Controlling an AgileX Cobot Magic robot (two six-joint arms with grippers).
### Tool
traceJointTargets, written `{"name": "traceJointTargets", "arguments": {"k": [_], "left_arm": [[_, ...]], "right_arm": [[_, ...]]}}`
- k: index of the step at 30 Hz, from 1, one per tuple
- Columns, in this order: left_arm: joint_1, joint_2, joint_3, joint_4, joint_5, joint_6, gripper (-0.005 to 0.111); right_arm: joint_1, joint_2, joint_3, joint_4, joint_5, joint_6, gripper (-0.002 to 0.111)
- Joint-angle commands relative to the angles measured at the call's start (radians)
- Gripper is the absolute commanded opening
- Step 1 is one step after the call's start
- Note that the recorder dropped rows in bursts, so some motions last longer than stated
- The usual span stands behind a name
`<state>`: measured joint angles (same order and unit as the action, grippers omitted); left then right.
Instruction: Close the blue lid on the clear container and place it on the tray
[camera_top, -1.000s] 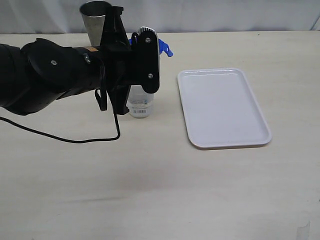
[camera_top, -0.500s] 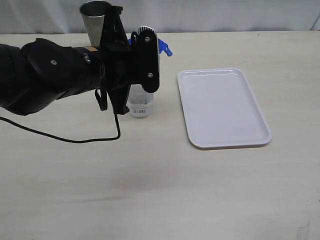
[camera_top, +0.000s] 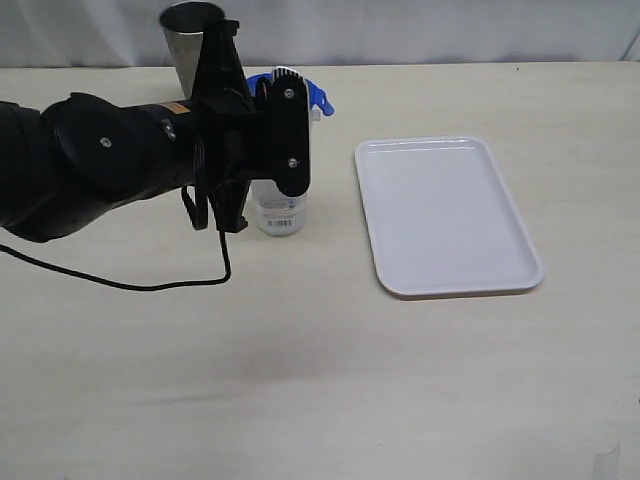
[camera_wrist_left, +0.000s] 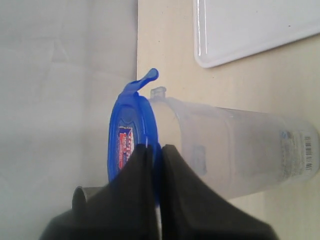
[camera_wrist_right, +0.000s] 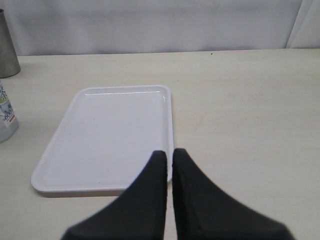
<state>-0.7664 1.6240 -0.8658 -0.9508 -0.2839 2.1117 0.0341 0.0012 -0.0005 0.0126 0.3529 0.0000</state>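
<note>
The clear container (camera_top: 278, 212) stands upright on the table left of the white tray (camera_top: 445, 215); my left arm hides most of it. The blue lid (camera_top: 298, 92) rests at the container's mouth, with one flap sticking out. In the left wrist view the lid (camera_wrist_left: 127, 137) lies against the top of the container (camera_wrist_left: 235, 150), and my left gripper (camera_wrist_left: 156, 148) is shut on the lid's rim. Well above the table and short of the tray (camera_wrist_right: 105, 135), my right gripper (camera_wrist_right: 169, 152) is shut on nothing. The exterior view does not show it.
A tapered grey steel cup (camera_top: 188, 30) stands behind the container at the table's far edge, close to my left arm. A black cable (camera_top: 150, 283) hangs from that arm onto the table. The tray holds nothing.
My left arm has shifted slightly left and tilted, carrying the blue lid with it; the protruding flap now sits closer to the container's top. The right gripper has not moved.
</note>
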Motion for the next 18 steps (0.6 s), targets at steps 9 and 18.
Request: {"name": "traceJointTargets", "arguments": {"k": [9,18], "left_arm": [[-0.001,-0.006,0.004,-0.011,0.002,0.031,0.0],[-0.001,-0.006,0.004,-0.04,0.013,0.031,0.0]], "right_arm": [[0.002,-0.001,0.001,0.002,-0.005,0.0,0.004],[0.002,-0.001,0.001,0.002,-0.005,0.0,0.004]]}}
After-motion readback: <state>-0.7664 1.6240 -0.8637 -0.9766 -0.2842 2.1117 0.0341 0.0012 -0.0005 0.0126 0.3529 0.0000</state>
